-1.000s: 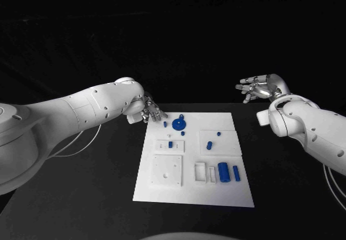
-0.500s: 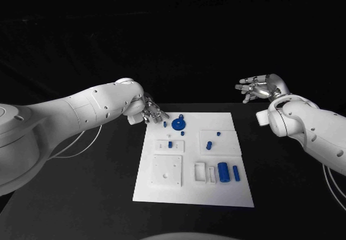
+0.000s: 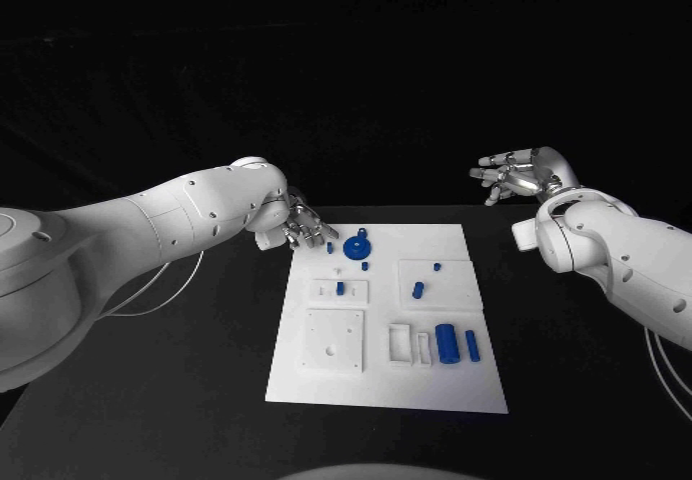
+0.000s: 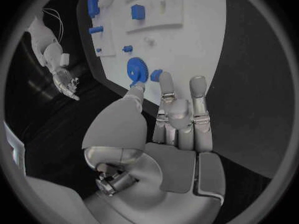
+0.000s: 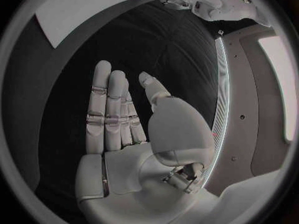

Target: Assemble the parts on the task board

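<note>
Left hand (image 3: 296, 224) poised over far left corner of task board (image 3: 387, 380), empty. Blue gear (image 3: 356, 248) just beside fingertips, toward board's middle, lying flat. Right hand (image 3: 519, 176) raised well apart beyond board's far right, open, empty.

My left hand (image 3: 296, 226) hangs over the far-left corner of the task board (image 3: 325, 375), holding nothing. My right hand (image 3: 516, 176) is raised beyond the board's far-right corner, well apart from it, fingers apart and empty.
</note>
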`<act>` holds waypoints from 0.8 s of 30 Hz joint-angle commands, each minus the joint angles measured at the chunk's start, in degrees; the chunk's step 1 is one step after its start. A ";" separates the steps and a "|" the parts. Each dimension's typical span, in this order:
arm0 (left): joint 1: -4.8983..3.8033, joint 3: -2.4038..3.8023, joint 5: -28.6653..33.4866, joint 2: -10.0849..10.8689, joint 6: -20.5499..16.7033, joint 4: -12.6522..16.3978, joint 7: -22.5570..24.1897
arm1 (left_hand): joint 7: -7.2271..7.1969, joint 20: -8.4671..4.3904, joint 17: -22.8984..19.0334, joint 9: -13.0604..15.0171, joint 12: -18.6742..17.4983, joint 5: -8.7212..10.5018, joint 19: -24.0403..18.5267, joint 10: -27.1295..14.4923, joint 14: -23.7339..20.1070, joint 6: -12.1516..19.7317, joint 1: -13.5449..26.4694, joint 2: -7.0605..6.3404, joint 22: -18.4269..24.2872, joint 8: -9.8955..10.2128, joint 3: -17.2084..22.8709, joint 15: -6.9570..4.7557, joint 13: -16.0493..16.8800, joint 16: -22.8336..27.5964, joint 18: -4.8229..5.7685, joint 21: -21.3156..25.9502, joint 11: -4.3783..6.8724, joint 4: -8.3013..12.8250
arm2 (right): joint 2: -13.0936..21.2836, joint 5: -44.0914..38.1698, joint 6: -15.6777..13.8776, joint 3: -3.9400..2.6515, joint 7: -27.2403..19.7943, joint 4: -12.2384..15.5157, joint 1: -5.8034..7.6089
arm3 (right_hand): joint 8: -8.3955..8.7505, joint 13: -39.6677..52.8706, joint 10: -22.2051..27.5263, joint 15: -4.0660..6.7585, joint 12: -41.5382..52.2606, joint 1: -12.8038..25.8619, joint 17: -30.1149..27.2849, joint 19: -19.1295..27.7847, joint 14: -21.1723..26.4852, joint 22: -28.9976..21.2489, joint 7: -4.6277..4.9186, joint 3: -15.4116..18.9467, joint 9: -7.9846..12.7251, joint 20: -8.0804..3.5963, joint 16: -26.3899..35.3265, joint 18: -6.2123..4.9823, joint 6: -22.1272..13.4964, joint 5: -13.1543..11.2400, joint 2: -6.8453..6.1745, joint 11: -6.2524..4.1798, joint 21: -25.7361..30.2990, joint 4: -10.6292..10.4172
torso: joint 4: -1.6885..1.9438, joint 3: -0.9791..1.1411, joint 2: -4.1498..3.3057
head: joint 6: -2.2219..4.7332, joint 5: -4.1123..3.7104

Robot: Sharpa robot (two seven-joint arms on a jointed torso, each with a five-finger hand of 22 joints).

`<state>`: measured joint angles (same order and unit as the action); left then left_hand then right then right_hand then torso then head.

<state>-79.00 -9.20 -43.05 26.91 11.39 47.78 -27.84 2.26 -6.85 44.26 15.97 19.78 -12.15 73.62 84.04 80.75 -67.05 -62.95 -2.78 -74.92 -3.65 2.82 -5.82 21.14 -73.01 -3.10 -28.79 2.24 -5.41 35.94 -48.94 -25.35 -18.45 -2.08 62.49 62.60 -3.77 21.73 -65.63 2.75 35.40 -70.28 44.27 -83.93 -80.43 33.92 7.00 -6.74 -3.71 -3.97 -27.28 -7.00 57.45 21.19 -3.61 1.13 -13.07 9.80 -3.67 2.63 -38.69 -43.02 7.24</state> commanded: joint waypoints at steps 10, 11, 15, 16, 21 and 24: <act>0.21 -0.09 0.61 -0.43 2.23 -0.26 0.86 | -0.05 0.03 0.21 0.55 0.92 -0.34 -0.22 1.19 0.23 -0.63 -0.12 1.65 -0.97 -0.15 -0.67 -0.13 -0.35 -0.35 0.10 -0.28 -0.04 1.40 | -0.23 -0.50 0.44 -0.04 -0.37 -0.03 0.00 | 0.20 -0.05 0.23 -0.17 -0.16 -0.32 -0.08 -1.94 0.18 -0.05 0.00 -0.05 0.06 0.28 0.24 0.64 -0.32 0.21 0.16 -0.12 0.11 -0.24 | 0.05 0.02 0.02 | -0.18 -0.14; 0.22 -0.09 0.61 -0.44 2.29 -0.28 0.86 | -0.05 0.03 0.21 0.55 0.92 -0.34 -0.22 1.19 0.23 -0.63 -0.12 1.65 -0.97 -0.15 -0.67 -0.13 -0.35 -0.35 0.10 -0.28 -0.04 1.40 | -0.25 -0.50 0.45 -0.04 -0.37 -0.04 0.00 | 0.20 -0.05 0.23 -0.17 -0.16 -0.32 -0.08 -1.94 0.18 -0.05 0.00 -0.05 0.06 0.28 0.24 0.64 -0.32 0.21 0.16 -0.12 0.11 -0.24 | 0.03 -0.01 0.04 | -0.23 -0.16; 0.25 -0.11 0.61 -0.46 2.48 -0.35 0.87 | -0.14 0.03 0.19 0.80 1.13 -0.40 -0.21 1.23 0.23 -0.81 -0.37 2.43 -0.99 -0.11 -1.04 -0.14 -0.46 -0.35 0.09 -0.32 0.02 2.15 | -0.27 -0.50 0.47 -0.04 -0.36 -0.08 0.00 | 0.20 -0.05 0.23 -0.17 -0.16 -0.32 -0.08 -1.94 0.18 -0.05 0.00 -0.05 0.06 0.28 0.24 0.64 -0.32 0.21 0.16 -0.12 0.11 -0.24 | 0.03 -0.02 0.02 | -0.25 -0.17; 0.26 -0.11 0.61 -0.47 2.54 -0.36 0.88 | -0.16 0.03 0.26 0.83 1.16 -0.42 -0.21 1.26 0.27 -0.85 -0.43 2.55 -0.99 -0.12 -1.07 -0.16 -0.47 -0.40 0.09 -0.33 0.02 2.26 | -0.27 -0.50 0.47 -0.04 -0.36 -0.08 0.00 | 0.20 -0.05 0.23 -0.17 -0.16 -0.32 -0.08 -1.94 0.18 -0.05 0.00 -0.05 0.06 0.28 0.24 0.64 -0.32 0.21 0.16 -0.12 0.11 -0.24 | 0.04 -0.02 0.02 | -0.24 -0.16; 0.38 -0.13 0.61 -0.55 2.68 -0.43 0.96 | -0.25 0.02 0.34 0.98 1.27 -0.56 -0.25 1.32 0.29 -0.97 -0.86 3.40 -0.97 -0.13 -1.17 -0.20 -0.52 -0.47 0.12 -0.33 0.04 3.00 | -0.30 -0.50 0.49 -0.04 -0.36 -0.08 0.00 | 0.20 -0.05 0.23 -0.17 -0.16 -0.32 -0.08 -1.94 0.18 -0.05 0.00 -0.05 0.06 0.28 0.24 0.64 -0.32 0.21 0.16 -0.12 0.11 -0.24 | 0.04 0.02 0.01 | -0.28 -0.17; 0.49 -0.14 0.65 -0.59 2.72 -0.47 1.02 | -0.24 0.02 0.28 0.98 1.31 -0.55 -0.26 1.36 0.26 -0.91 -0.97 3.63 -0.97 -0.12 -1.27 -0.20 -0.54 -0.43 0.11 -0.33 0.03 3.27 | -0.31 -0.50 0.49 -0.04 -0.36 -0.09 0.00 | 0.20 -0.05 0.23 -0.17 -0.16 -0.32 -0.08 -1.94 0.18 -0.05 0.00 -0.05 0.06 0.28 0.24 0.64 -0.32 0.21 0.16 -0.12 0.11 -0.24 | 0.00 -0.03 -0.01 | -0.31 -0.19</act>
<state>-78.56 -9.35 -42.87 26.56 13.07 47.30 -27.58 2.04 -6.85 44.52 16.88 20.73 -12.37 73.61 84.04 80.75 -67.65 -63.97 0.27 -74.90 -3.65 1.54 -5.83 20.65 -73.23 -3.10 -28.79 2.25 -2.41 35.69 -48.96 -25.33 -18.45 -2.08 62.37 62.60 -3.77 21.74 -65.63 2.78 35.40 -70.28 44.28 -83.93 -80.45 33.92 6.93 -6.74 -3.71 -3.97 -27.28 -7.00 57.53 21.18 -3.61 1.13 -13.07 9.80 -3.64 2.62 -38.67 -43.31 7.06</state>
